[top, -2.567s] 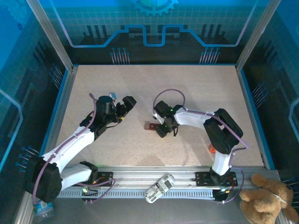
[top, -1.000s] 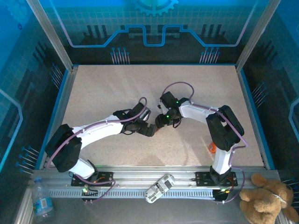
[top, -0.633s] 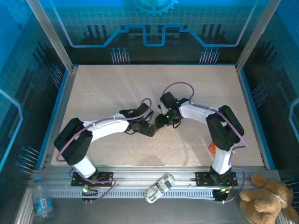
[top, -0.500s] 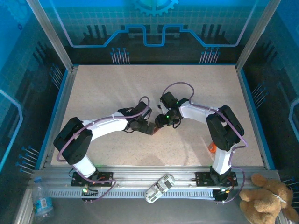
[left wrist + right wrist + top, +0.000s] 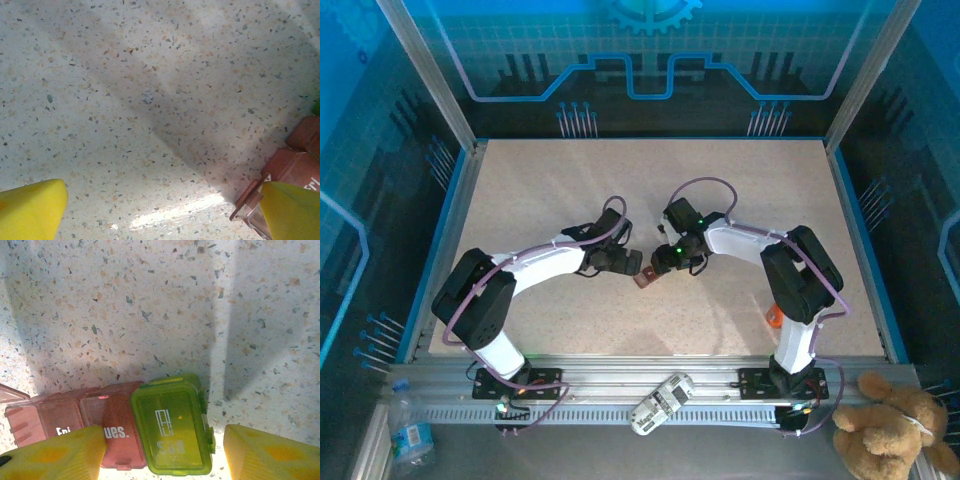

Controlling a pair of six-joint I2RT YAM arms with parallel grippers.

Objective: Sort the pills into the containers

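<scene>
The containers (image 5: 645, 279) are a short dark red strip with one green end, lying flat mid-table between my two grippers. My right gripper (image 5: 663, 263) hovers over the strip, and its yellow fingers straddle the green end (image 5: 172, 426) and a red compartment (image 5: 117, 427). The jaws are open, with a gap showing beside the green lid. My left gripper (image 5: 628, 263) is wide open just left of the strip, over bare table. Its right fingertip (image 5: 292, 210) is beside the strip's red end (image 5: 292, 167), where a lid flap (image 5: 248, 197) stands up. The pills are out of view.
An orange bottle (image 5: 772, 317) stands behind the right arm's lower link. On the front rail lie a white remote-like device (image 5: 660, 403), a teddy bear (image 5: 895, 432) at the right and a water bottle (image 5: 410, 440) at the left. Blue walls (image 5: 445, 230) border the table.
My left gripper has come down, then drawn back a little to the left, off the strip's red end, which now shows. The right arm and the strip have stayed put.
</scene>
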